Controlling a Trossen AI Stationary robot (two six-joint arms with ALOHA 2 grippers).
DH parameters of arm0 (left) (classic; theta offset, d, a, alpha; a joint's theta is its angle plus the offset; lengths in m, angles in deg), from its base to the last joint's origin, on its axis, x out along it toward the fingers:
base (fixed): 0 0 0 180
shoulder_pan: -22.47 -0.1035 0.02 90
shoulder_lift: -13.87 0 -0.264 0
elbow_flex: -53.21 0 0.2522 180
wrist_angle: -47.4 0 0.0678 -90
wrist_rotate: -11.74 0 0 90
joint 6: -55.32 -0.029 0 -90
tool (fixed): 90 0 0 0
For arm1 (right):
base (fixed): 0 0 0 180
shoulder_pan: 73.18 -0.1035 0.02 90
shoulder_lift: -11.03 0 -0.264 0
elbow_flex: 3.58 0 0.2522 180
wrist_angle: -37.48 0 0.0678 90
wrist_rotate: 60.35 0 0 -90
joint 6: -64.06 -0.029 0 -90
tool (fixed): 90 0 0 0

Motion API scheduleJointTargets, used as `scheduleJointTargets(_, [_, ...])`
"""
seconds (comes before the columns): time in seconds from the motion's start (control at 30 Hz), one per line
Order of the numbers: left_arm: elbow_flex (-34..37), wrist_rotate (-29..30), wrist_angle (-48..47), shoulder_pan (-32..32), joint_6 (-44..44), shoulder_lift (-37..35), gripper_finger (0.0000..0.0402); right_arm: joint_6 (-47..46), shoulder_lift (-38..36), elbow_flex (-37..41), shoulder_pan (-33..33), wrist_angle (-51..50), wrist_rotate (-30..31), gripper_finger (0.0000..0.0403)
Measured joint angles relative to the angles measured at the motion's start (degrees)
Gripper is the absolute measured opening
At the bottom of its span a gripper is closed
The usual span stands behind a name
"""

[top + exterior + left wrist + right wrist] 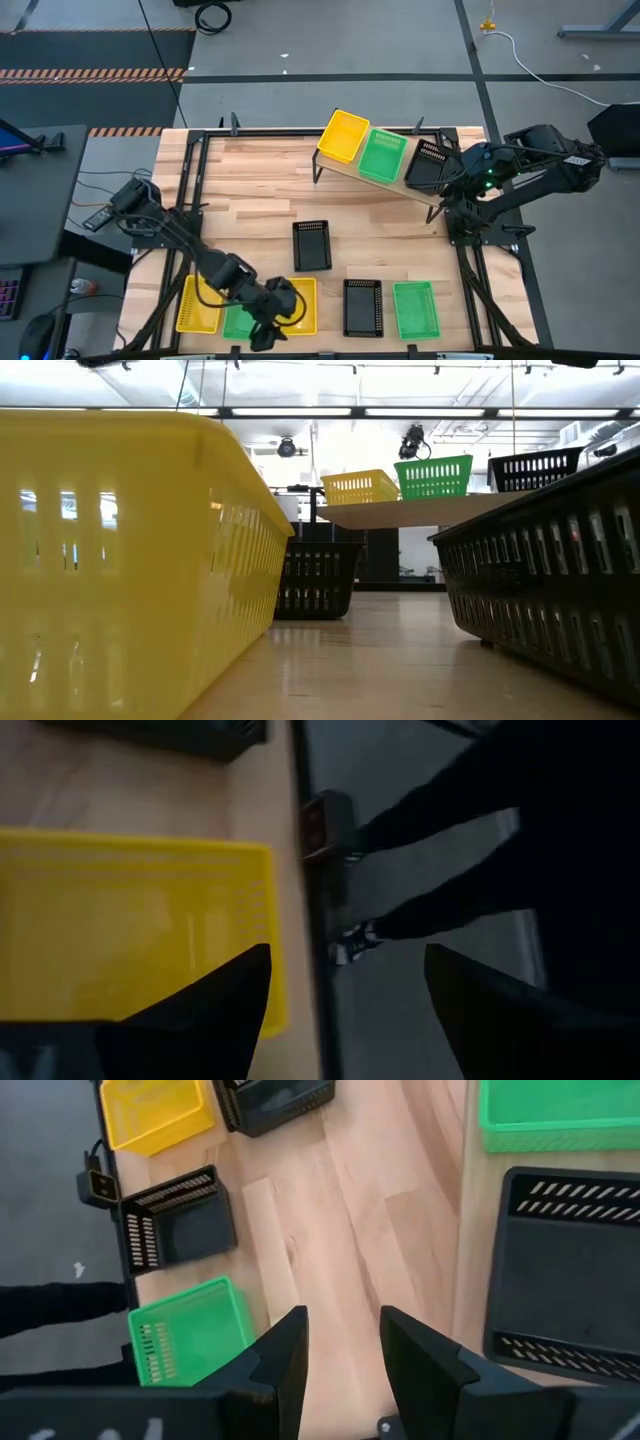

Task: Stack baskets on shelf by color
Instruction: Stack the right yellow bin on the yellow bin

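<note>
Spanning grey floor, plank table (260, 195); both fingers parted, empty (shelf (400, 185) tilted).

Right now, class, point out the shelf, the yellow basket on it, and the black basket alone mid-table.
shelf (395, 186), high view, bare front edge.
yellow basket (343, 136), high view, floor.
black basket (312, 245), high view, floor.

- The grey floor (330, 60) lies all round the work area, crossed by dark seams.
- A strip of orange-and-black hazard tape (90, 73) runs along the floor on the left.
- A white cable (540, 62) snakes across the floor at the far right.
- A black coiled cable (212, 15) sits near the top edge.
- Long ceiling lights (300, 411) glow overhead in the room behind.
</note>
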Motion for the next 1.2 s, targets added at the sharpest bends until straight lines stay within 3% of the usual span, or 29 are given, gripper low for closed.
scheduleJointTargets(0.43, [0.0,0.4,5.6,2.0,-0.7,10.1,0.027,0.9,0.0,0.0,0.0,-1.1,0.3,0.0133])
scheduleJointTargets(0.7, [0.0,-0.4,1.6,1.5,-0.1,15.5,0.0261,-0.9,0.0,0.0,0.0,-1.9,0.1,0.0133])
scheduleJointTargets(0.83, [0.0,-2.1,1.6,0.2,1.4,15.9,0.0205,-0.8,0.0,0.0,0.0,-1.9,-2.7,0.0133])
scheduleJointTargets(1.1, [-4.7,-4.3,1.1,-2.8,1.1,15.7,0.0022,-2.1,0.0,0.0,0.0,-2.4,-7.4,0.0133])
scheduleJointTargets(1.2, [-7.3,-4.2,0.3,-3.7,0.3,15.7,0.0015,-3.1,0.0,0.0,-0.4,-2.4,-9.4,0.0132])
